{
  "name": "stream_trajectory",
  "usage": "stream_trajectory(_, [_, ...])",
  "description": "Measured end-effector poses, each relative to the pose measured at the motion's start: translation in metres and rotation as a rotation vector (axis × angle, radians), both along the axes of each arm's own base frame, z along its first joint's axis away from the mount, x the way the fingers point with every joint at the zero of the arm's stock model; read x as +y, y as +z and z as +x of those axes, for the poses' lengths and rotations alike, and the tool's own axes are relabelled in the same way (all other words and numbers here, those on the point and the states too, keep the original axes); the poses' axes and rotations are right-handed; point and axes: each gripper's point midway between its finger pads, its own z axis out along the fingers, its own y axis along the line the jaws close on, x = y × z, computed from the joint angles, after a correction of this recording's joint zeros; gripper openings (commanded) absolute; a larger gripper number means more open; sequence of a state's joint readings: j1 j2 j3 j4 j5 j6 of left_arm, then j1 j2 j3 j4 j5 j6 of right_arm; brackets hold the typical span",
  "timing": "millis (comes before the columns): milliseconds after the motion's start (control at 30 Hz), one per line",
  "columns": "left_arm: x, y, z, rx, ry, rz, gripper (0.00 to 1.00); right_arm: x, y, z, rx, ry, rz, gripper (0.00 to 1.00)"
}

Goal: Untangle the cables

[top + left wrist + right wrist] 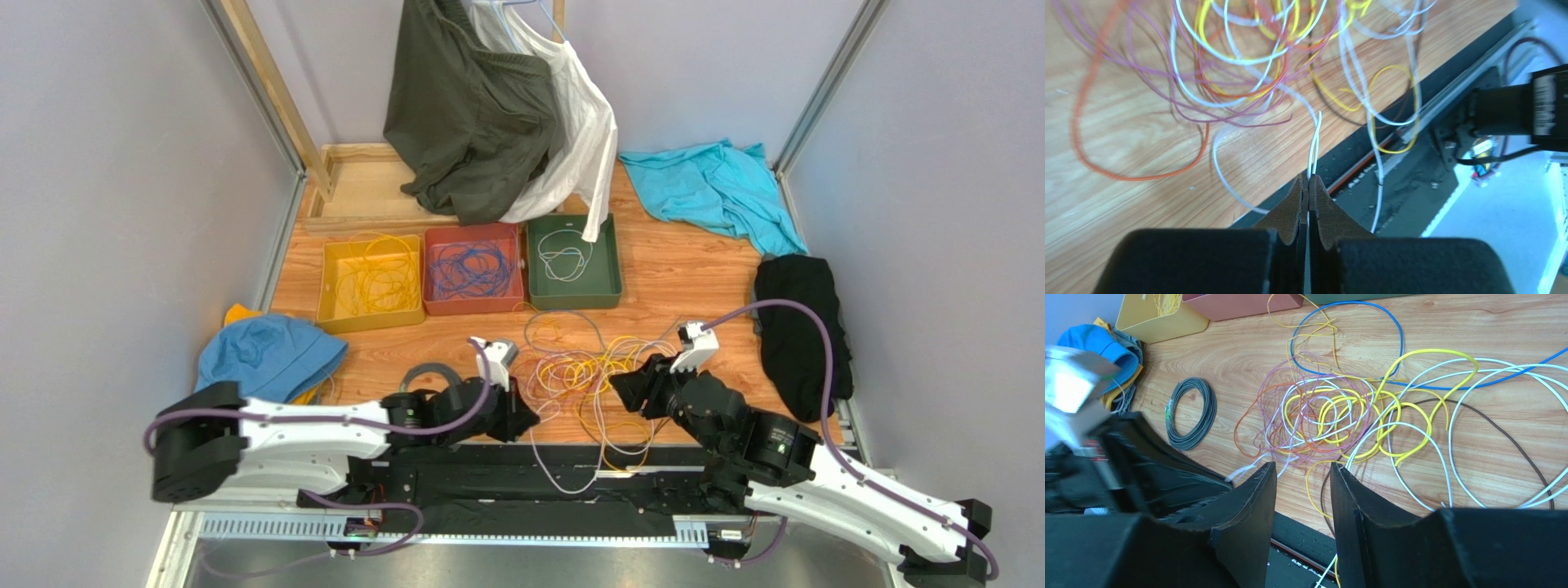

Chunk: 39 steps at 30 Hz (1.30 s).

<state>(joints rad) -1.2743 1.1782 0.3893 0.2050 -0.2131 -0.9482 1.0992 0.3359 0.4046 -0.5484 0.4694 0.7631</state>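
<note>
- Three views logged. Top external: I see the cables (586, 368) in a loose tangle on the wooden table (687, 270), near its front edge, between the two arms. The left gripper (520, 414) sits at the tangle's left side and the right gripper (623, 387) at its right side. Behind the tangle stand a yellow tray (368, 321), a red tray (474, 306) and a green tray (574, 300), each with cable loops inside.
- Left wrist: the fingers (1293, 202) are pressed together, pinching a white strand (1315, 138) that runs from the tips up toward the tangle. The pinch sits over the line where wood meets the black rail (1407, 177).
- Right wrist: the fingers (1254, 496) stand apart with nothing between them, poised at the near side of the tangle. A grey coil (1191, 413) lies apart, left of the tangle. A blue strand (1364, 306) loops at the far side.
</note>
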Motion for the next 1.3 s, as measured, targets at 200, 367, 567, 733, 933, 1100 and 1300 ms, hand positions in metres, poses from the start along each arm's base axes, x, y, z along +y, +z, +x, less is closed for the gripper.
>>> stream_trajectory(200, [0.026,0.126,0.016,-0.22,0.051,-0.133,0.0,0.001,0.006,0.0,-0.017,0.005,0.019,0.41])
stream_trajectory(367, [0.064,0.27,0.038,-0.467,0.159,-0.244,0.0,0.006,0.013,0.003,-0.046,0.025,0.019,0.43])
stream_trajectory(567, [0.091,0.371,0.059,-0.684,0.239,-0.172,0.0,0.023,0.035,0.01,-0.09,0.065,-0.001,0.46])
stream_trajectory(733, [0.097,0.439,0.075,-0.823,0.282,-0.077,0.0,0.033,0.059,0.015,-0.149,0.086,0.008,0.48])
stream_trajectory(933, [0.105,0.507,0.089,-0.962,0.338,-0.001,0.0,0.039,0.066,0.018,-0.181,0.102,0.013,0.51])
stream_trajectory(1100, [0.111,0.549,0.093,-1.039,0.378,0.01,0.0,0.048,0.062,0.019,-0.191,0.132,0.004,0.54])
stream_trajectory(1300, [0.115,0.571,0.094,-1.083,0.393,0.011,0.0,0.064,0.04,0.021,-0.17,0.177,-0.041,0.59])
